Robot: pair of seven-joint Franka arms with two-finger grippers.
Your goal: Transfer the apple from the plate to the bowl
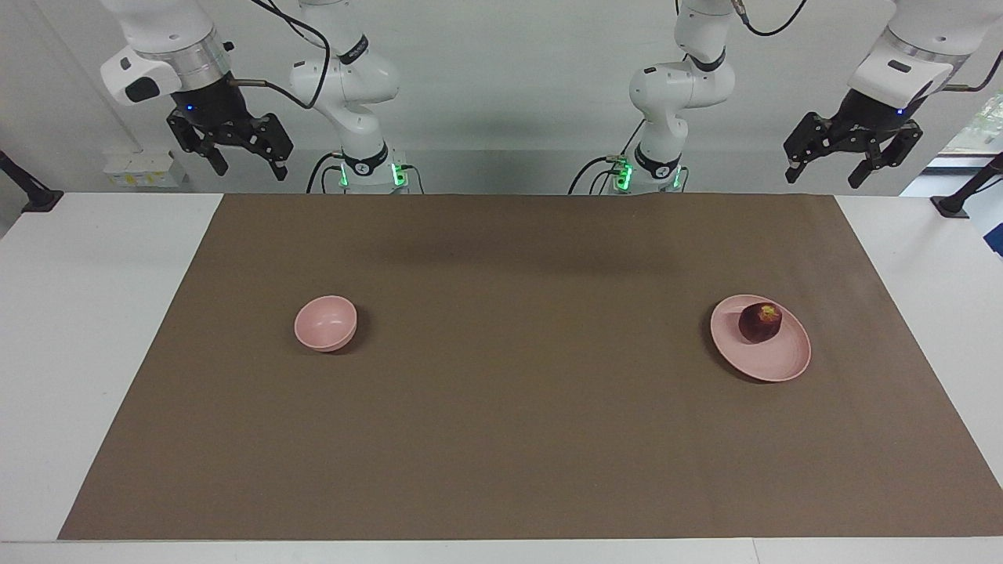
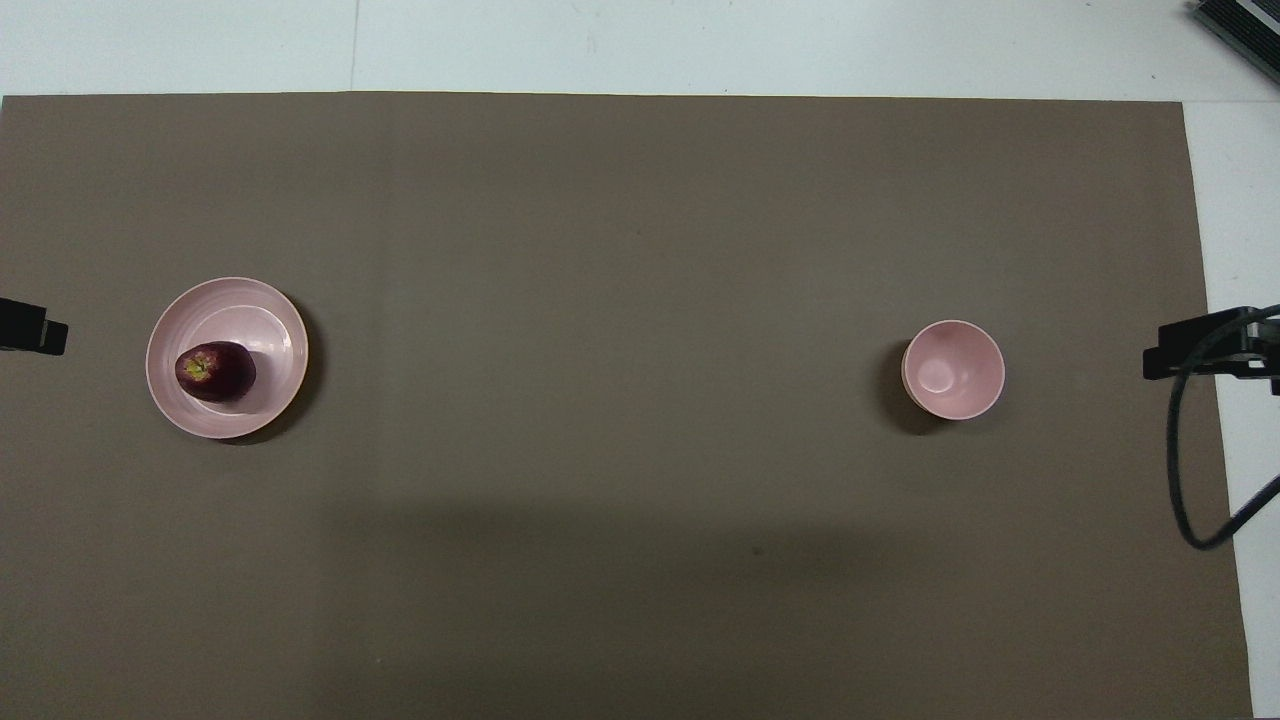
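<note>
1. Right, facing view first: the left gripper (image 1: 852,163) hangs high at the left arm's end of the table, fingers spread apart, gripping nothing, touching nothing.
2. Over at the right arm's end, the right gripper (image 1: 239,160) is raised too, fingers parted and empty; both arms wait.
3. Down on the brown mat (image 1: 517,439), the plate (image 1: 772,362) sits toward the left arm's end, set in from the mat's edge.
4. On it lies the apple (image 1: 759,322), dark maroon with a yellowish patch at the stem dimple, resting on the part of the plate nearer the robots.
5. Well apart, toward the right arm's end, the bowl (image 1: 324,323) stands upright and holds nothing; open mat runs between the two dishes.
6. Now the overhead view: the plate (image 2: 262,322) shows its low raised rim, with the apple (image 2: 215,371) lying off-centre on it, stem patch turned toward the mat's edge at the left arm's end.
7. The bowl (image 2: 952,370) sits at about the same distance from the robots as the plate, pale pink and plain inside.
8. White table (image 2: 700,45) borders the mat (image 2: 620,250), and bare mat lies all round both dishes.
9. Only dark tips show at the side edges of this view, so neither gripper's fingers can be read from here.
</note>
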